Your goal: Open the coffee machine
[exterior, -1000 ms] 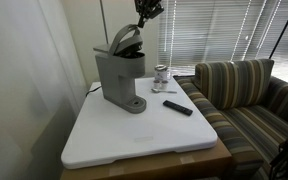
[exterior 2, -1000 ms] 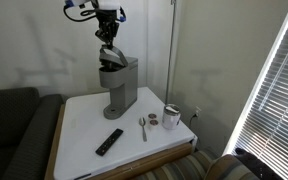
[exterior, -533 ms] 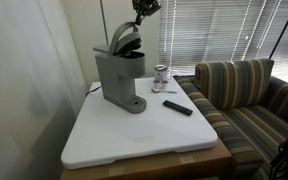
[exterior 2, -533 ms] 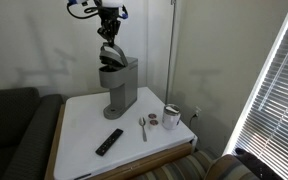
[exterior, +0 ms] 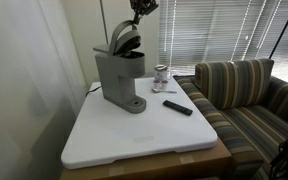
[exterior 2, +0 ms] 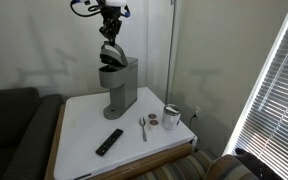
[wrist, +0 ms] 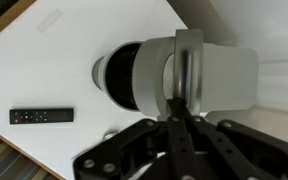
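Exterior view, window side. Coffee machine (exterior: 119, 76) stands on the white table (exterior: 134, 135), toward the back corner nearest the wall, drip base facing the table's middle. Its lid (exterior: 127, 38) is tipped up and back, dark lining showing. Claw (exterior: 140, 11) hangs at the top edge of the frame, above the raised lid with its tip reaching the lid's handle; too small here to judge its jaws. A small glass jar (exterior: 161, 76) sits beside the machine toward the blinds (exterior: 214, 30). A flat black remote (exterior: 178, 107) lies in front of the jar. Striped sofa (exterior: 242, 92) adjoins the table.

Exterior view, wall side. Coffee machine (exterior 2: 120, 88) stands at the back of the table (exterior 2: 84, 120), lid (exterior 2: 110, 52) raised. Claw (exterior 2: 111, 30) points down, just above the lid, with its tip meeting the top of the handle. Remote (exterior 2: 109, 141) lies near the front edge, a spoon (exterior 2: 142, 127) beside it, the jar (exterior 2: 171, 116) further toward the window.

Wrist view. Looking straight down on the coffee machine (wrist: 199, 80), round base jutting toward the remote (wrist: 41, 116) on the table (wrist: 74, 50). Claw (wrist: 180, 112) enters from the bottom; its dark fingers (wrist: 171, 135) converge and look pressed together, the thin top edge of the lid's handle pinched between them.
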Available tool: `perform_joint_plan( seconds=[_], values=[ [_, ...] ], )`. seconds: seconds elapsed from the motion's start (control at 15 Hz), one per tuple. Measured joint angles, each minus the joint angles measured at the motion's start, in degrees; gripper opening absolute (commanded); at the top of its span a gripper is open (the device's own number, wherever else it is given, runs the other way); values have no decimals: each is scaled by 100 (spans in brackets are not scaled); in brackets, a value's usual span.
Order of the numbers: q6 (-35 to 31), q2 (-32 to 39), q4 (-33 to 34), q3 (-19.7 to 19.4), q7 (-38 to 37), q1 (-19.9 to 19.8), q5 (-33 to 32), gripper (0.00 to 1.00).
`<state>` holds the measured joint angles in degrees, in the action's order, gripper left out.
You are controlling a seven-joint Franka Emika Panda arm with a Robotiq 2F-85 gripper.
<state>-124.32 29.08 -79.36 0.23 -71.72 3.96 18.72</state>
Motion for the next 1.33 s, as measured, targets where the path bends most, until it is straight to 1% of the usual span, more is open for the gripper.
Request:
perform_joint_plan(
  seconds=[0.53, 1.0, 1.33],
  values=[
    [594, 370, 737, -18, 0, -5, -132, 0],
    [1258, 802, 1564, -33, 0, -13, -221, 0],
    [1599, 1089, 2100, -40, 0, -15, -244, 0]
  ],
)
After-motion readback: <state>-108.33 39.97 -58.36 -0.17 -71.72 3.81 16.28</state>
